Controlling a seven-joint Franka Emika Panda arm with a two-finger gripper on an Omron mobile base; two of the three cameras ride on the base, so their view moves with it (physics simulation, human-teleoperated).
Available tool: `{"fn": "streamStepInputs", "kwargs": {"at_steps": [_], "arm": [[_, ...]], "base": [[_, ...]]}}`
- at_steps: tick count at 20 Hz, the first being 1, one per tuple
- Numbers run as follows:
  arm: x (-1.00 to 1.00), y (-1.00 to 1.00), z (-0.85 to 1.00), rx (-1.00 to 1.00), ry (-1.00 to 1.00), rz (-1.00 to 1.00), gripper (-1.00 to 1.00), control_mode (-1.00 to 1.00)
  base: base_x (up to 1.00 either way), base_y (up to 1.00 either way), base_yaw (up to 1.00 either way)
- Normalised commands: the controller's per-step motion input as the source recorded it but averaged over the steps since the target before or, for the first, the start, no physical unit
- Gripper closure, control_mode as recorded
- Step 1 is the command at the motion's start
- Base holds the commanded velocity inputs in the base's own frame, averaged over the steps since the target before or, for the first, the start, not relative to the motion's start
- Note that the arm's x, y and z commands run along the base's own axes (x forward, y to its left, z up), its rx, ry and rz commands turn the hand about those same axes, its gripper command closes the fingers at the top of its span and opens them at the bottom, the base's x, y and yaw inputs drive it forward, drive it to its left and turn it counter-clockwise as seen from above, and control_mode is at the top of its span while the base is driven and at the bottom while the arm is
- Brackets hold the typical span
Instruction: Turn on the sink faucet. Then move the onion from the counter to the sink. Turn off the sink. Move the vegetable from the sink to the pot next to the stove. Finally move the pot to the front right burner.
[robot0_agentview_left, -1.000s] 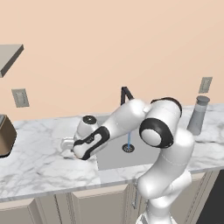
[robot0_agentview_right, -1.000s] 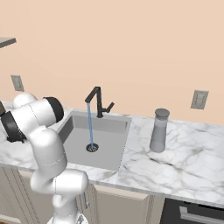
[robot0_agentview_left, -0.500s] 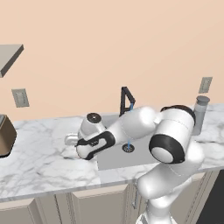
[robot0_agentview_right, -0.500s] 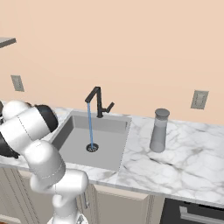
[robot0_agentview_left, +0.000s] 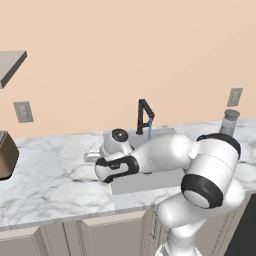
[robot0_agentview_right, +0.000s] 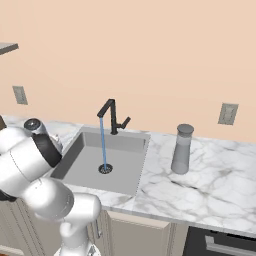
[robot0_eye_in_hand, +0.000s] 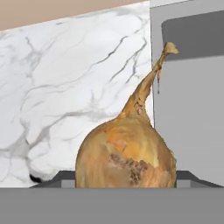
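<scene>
I can't tell my gripper's opening; the onion (robot0_eye_in_hand: 127, 157) is already held between my fingers, so I'd carry it on to the sink.

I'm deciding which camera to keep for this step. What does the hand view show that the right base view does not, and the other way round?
Hand view: the onion up close, with its thin stem pointing toward the sink, over the marble counter right beside the basin edge.

Right base view: the black faucet with a blue stream of water running down to the drain, a grey lidded jar standing on the counter right of the basin, and two wall outlets.

Both: the marble counter and the grey sink set into it.
</scene>
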Motion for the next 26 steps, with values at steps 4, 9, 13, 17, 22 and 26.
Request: {"fn": "streamStepInputs", "kwargs": {"at_steps": [4, 9, 13, 17, 22, 26], "arm": [[-0.01, -0.47, 0.0, 0.0, -0.05, 0.0, 1.0, -1.0], [0.0, -0.44, 0.0, 0.0, -0.05, 0.0, 1.0, -1.0], [0.0, -0.45, 0.0, 0.0, -0.02, 0.0, 1.0, -1.0], [0.0, -0.45, 0.1, -0.01, 0.0, 0.0, 1.0, -1.0], [0.0, -0.34, 0.17, -0.02, 0.07, -0.02, 1.0, -1.0], [0.0, -0.39, 0.02, 0.0, 0.08, -0.01, 1.0, -1.0]], "base": [[0.0, 0.0, 0.0], [0.0, 0.0, 0.0], [0.0, 0.0, 0.0], [0.0, 0.0, 0.0], [0.0, 0.0, 0.0], [0.0, 0.0, 0.0]]}}
